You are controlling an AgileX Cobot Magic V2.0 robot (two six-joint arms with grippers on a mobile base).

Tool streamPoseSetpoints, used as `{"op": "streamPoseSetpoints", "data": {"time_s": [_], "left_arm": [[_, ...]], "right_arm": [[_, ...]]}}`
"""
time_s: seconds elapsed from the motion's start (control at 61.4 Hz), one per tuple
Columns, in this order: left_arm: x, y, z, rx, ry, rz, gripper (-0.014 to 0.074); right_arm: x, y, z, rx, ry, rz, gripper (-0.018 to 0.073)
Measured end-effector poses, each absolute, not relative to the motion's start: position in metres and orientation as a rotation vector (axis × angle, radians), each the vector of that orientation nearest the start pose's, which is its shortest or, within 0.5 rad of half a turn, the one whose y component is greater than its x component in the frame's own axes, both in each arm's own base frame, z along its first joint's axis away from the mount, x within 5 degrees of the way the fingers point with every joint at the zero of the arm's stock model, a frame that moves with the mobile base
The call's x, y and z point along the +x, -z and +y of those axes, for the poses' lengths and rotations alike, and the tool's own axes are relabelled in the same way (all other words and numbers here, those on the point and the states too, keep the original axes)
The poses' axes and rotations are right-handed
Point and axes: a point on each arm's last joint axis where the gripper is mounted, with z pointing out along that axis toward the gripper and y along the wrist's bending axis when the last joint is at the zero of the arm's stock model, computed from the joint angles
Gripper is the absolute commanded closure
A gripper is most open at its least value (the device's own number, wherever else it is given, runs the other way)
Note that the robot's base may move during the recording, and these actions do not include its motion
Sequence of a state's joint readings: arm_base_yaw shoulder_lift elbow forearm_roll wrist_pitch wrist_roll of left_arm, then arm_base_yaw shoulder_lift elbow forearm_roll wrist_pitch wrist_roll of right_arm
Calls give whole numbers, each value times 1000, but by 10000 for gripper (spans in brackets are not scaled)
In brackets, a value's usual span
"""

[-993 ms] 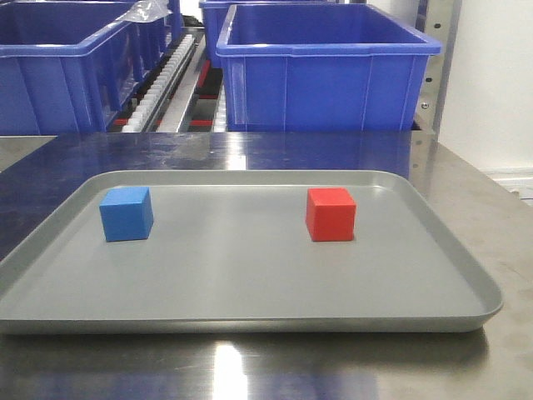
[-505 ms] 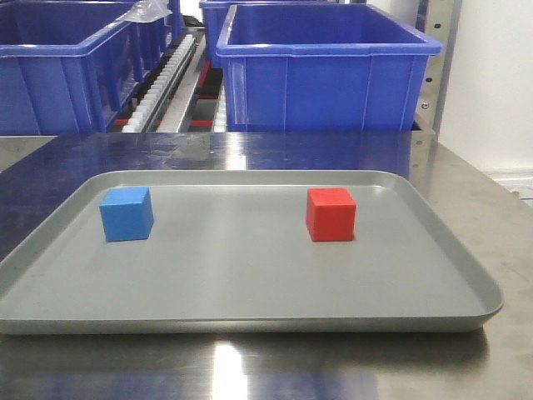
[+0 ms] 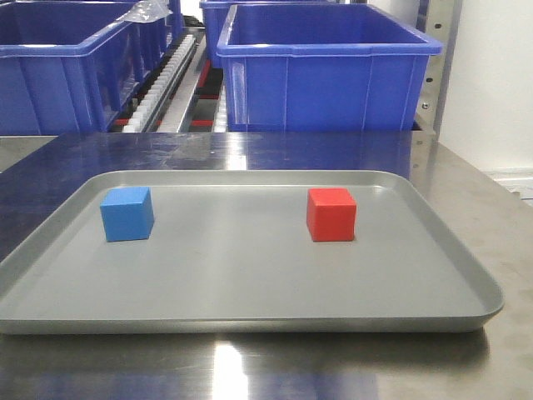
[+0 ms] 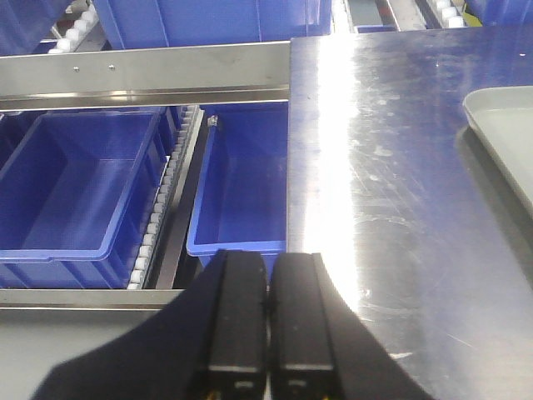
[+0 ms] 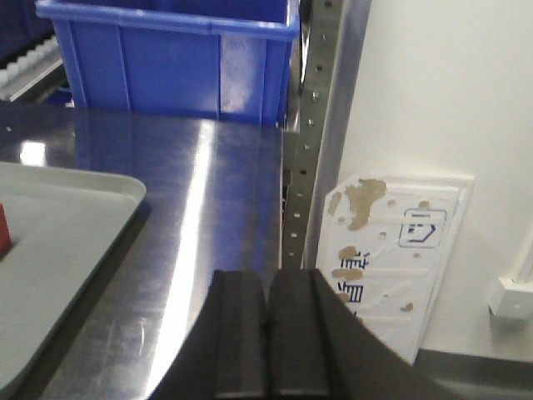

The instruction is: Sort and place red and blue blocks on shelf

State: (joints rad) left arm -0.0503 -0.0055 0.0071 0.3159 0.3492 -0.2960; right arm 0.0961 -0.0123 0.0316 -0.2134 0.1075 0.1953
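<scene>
On a grey tray [image 3: 250, 321] sit a blue block [image 3: 127, 213] at the left and a red block [image 3: 331, 214] at the right, both apart from any gripper. The shelf [image 3: 187, 83] with roller tracks and blue bins stands behind the tray. My left gripper [image 4: 268, 260] is shut and empty, hanging over the steel table's left edge above lower shelf bins. Over the table's right edge, my right gripper [image 5: 266, 279] is shut with nothing in it. A sliver of the red block [image 5: 3, 227] shows at the left edge of the right wrist view.
A large blue bin [image 3: 325, 71] stands behind the tray, another blue bin [image 3: 58, 79] at the left. The steel table [image 4: 400, 192] carries the tray. A perforated steel post [image 5: 312, 125] and a white panel [image 5: 391, 250] stand right of the table.
</scene>
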Motion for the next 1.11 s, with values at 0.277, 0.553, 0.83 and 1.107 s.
{"op": "streamPoseSetpoints", "data": {"time_s": [0.277, 0.553, 0.83, 1.107], "left_arm": [[53, -181, 7, -28, -63, 1817, 463], [53, -181, 7, -28, -63, 1817, 463], [53, -181, 7, -28, -63, 1817, 463], [53, -181, 7, -28, -63, 1817, 463]], "right_arm": [[57, -197, 4, -78, -50, 1570, 510], [56, -208, 6, -91, -71, 1451, 510], [70, -223, 9, -94, -91, 1514, 510], [101, -249, 10, 76, -223, 1697, 510]]}}
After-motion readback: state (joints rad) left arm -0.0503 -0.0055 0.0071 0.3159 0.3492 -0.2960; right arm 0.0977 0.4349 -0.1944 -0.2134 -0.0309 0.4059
